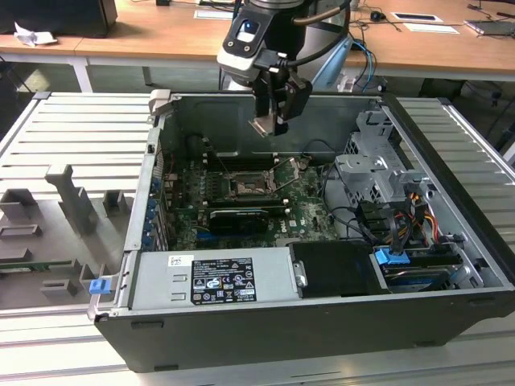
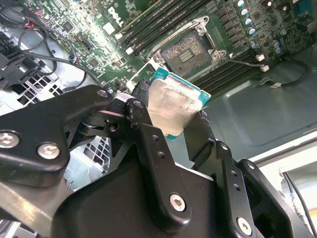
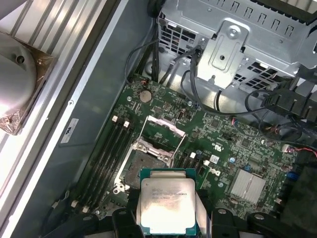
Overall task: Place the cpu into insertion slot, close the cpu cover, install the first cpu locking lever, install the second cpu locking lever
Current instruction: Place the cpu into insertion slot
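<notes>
My gripper (image 1: 272, 121) hangs above the open computer case, shut on the cpu (image 1: 262, 127), a small silver-grey square chip with a green edge. In both wrist views the cpu (image 2: 171, 106) (image 3: 167, 208) sits clamped by its edges between the two black fingers (image 2: 142, 94). Below it, on the green motherboard (image 1: 310, 211), lies the insertion slot (image 1: 245, 190) (image 3: 140, 167) (image 2: 184, 52), a dark square socket left uncovered. The cpu cover (image 3: 160, 130), a silvery frame, stands raised at the socket's edge. The chip is well above the socket and not touching it.
Long black memory slots (image 3: 106, 148) flank the socket. A grey power supply (image 1: 213, 277) fills the case front, and a metal drive cage (image 1: 378, 173) with loose cables (image 1: 358, 221) stands at the exterior view's right. A grey fixture tray (image 1: 64, 211) lies outside on the left.
</notes>
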`<state>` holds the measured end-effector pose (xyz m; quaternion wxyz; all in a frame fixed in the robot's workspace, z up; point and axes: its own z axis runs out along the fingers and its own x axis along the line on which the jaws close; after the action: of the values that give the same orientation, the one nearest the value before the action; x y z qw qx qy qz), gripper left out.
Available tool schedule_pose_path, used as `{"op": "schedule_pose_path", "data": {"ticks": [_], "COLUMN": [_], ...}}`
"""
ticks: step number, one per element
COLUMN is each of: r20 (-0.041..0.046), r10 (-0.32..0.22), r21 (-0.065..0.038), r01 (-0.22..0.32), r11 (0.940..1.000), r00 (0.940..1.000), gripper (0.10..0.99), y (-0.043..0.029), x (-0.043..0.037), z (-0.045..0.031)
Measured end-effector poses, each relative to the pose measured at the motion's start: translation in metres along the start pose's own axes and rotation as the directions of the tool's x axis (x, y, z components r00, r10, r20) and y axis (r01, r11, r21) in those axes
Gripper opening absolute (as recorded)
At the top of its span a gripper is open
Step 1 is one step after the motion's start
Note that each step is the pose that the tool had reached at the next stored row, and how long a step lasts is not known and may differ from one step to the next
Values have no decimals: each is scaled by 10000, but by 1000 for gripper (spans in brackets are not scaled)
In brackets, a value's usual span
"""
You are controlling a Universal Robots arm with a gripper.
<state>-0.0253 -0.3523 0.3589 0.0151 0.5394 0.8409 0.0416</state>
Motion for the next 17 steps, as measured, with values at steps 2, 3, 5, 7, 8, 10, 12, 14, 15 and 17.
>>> {"op": "schedule_pose_path", "data": {"ticks": [2, 3, 5, 7, 8, 10, 12, 14, 15, 17], "r20": [7, 9, 19, 36, 46, 86, 128, 144, 146, 149], "r10": [77, 111, 232, 418, 541, 1015, 1504, 1707, 1726, 1772], "r21": [-1, -2, -6, -9, -12, -25, -39, -46, -47, -43], "r01": [-77, -111, -232, -418, -541, -1015, -1503, -1707, -1726, -1772], "r11": [10000, 9999, 9997, 9991, 9985, 9948, 9886, 9853, 9850, 9842], "r00": [10000, 9999, 9997, 9991, 9985, 9948, 9885, 9852, 9849, 9841], "gripper": [529, 529, 529, 529, 529, 529, 529, 529, 529, 529], "y": [0, 0, 0, -1, -1, -2, -4, -6, -7, -9], "x": [0, 0, 0, 0, 0, -1, 0, 0, 0, 0], "z": [2, 3, 8, 13, 16, 25, 38, 55, 60, 77]}}
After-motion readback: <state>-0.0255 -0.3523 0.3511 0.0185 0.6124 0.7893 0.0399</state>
